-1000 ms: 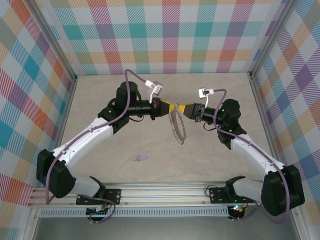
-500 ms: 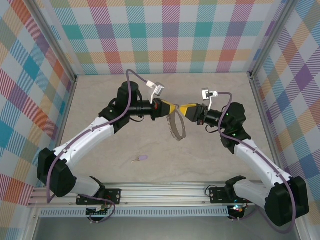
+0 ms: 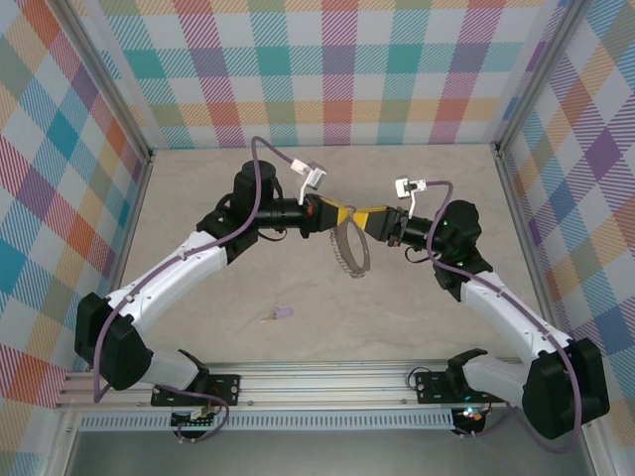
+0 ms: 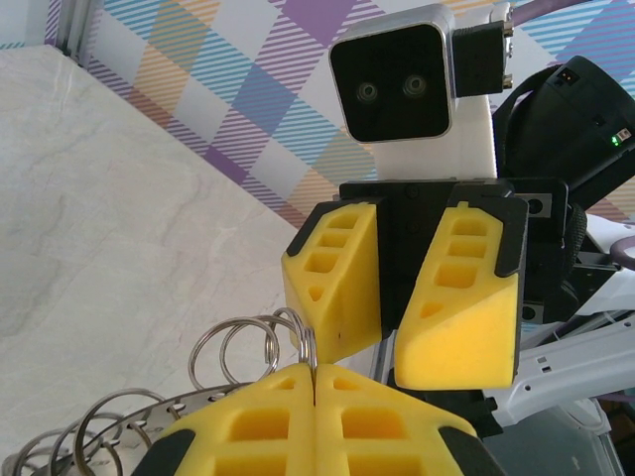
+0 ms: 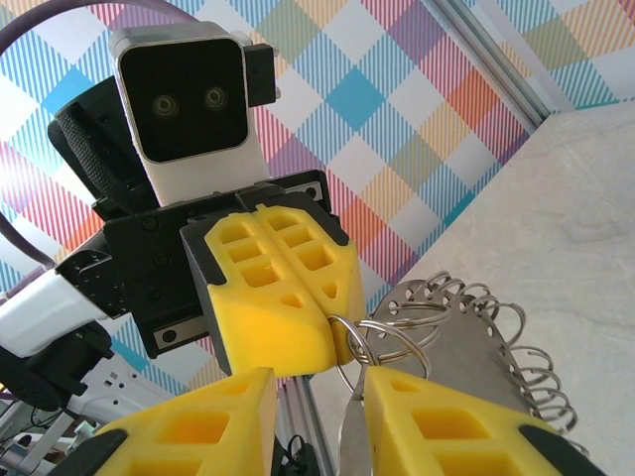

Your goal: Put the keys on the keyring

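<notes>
**Keyring pinched in one claw, key lying free**

The keyring [image 3: 349,248] hung under the left claw [image 3: 335,214], which was clamped tight on one rim loop. The right claw [image 3: 367,218] faced it tip to tip, jaws narrowly parted around loose loops. The key [image 3: 281,314] lay well apart from both claws, nearer the counter's [image 3: 198,228] front edge, with bare surface all round.

Your top view high above the tabletop [image 3: 397,327]; your wrist views close, nose to nose across the keyring [image 5: 466,367].
</notes>
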Available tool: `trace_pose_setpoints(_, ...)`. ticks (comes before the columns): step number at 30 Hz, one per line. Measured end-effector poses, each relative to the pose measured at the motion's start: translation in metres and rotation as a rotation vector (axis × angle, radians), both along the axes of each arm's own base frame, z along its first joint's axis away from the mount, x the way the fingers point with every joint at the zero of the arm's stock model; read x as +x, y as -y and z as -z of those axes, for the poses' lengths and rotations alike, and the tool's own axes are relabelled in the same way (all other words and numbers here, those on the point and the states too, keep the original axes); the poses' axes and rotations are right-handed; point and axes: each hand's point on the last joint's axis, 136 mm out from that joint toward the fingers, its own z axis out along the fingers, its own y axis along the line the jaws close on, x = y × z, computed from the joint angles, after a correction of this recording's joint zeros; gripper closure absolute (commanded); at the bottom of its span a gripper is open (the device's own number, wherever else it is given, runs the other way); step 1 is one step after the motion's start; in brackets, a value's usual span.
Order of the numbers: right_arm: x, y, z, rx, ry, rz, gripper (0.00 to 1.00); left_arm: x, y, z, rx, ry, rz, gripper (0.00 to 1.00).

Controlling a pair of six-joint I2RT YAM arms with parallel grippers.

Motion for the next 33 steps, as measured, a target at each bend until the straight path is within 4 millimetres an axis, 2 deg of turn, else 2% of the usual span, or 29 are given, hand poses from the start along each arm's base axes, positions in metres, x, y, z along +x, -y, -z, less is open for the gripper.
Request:
trace_pose_setpoints(16, 0.004, -0.004, 0.005, -0.009, -0.008, -0.025, 0.73, 0.002, 0.001, 0.005, 0.007, -0.009, -0.002, 1.0)
trace_pose_setpoints(23, -0.002, 0.014, -0.008, -0.018, 0.026, 0.027, 0.72, 0.002, 0.001, 0.004, 0.006, -0.01, 0.002, 1.0)
trace_pose_setpoints(26, -0.003, 0.018, -0.012, -0.014, 0.037, 0.037, 0.67, 0.001, 0.002, 0.004, 0.005, -0.01, 0.008, 1.0)
trace_pose_setpoints(33, 0.006, 0.015, -0.002, -0.019, -0.007, 0.034, 0.65, 0.0, 0.002, 0.004, 0.004, -0.01, 0.009, 1.0)
